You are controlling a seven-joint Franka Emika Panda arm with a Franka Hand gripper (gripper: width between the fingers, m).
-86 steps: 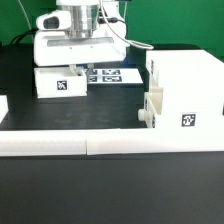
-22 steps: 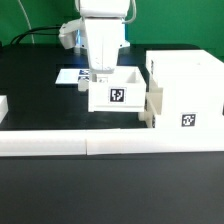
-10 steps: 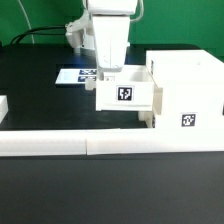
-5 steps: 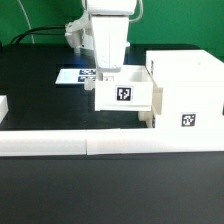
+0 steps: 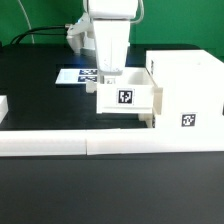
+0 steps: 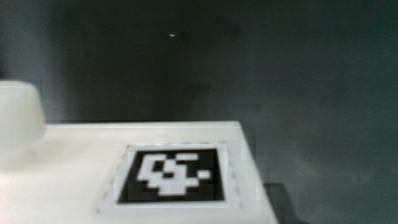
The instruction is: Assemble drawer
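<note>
Step in hand: the gripper (image 5: 105,78) is guiding a small tray (image 5: 126,97) into the housing (image 5: 185,85), centre-right of the exterior view.
Grip: it is coming down on the tray's rear wall; whether the fingers are clamping it, I cannot tell.
Tray: its tagged face (image 6: 175,173) is facing the camera, its right end meeting the housing's open side.
Doing it well: keeping the tray level and square to the slot, pushing slowly, is probably preventing jamming.
Nearby: the marker board (image 5: 76,76) is lying behind; the border wall (image 5: 60,144) is running along the front.

A black table (image 5: 40,120) is seen, with a long low white border wall (image 5: 60,143) laid across it near the front. A flat marker board (image 5: 78,76) is seen farther back. A small white block (image 5: 3,108) is seen at the exterior view's left edge.
</note>
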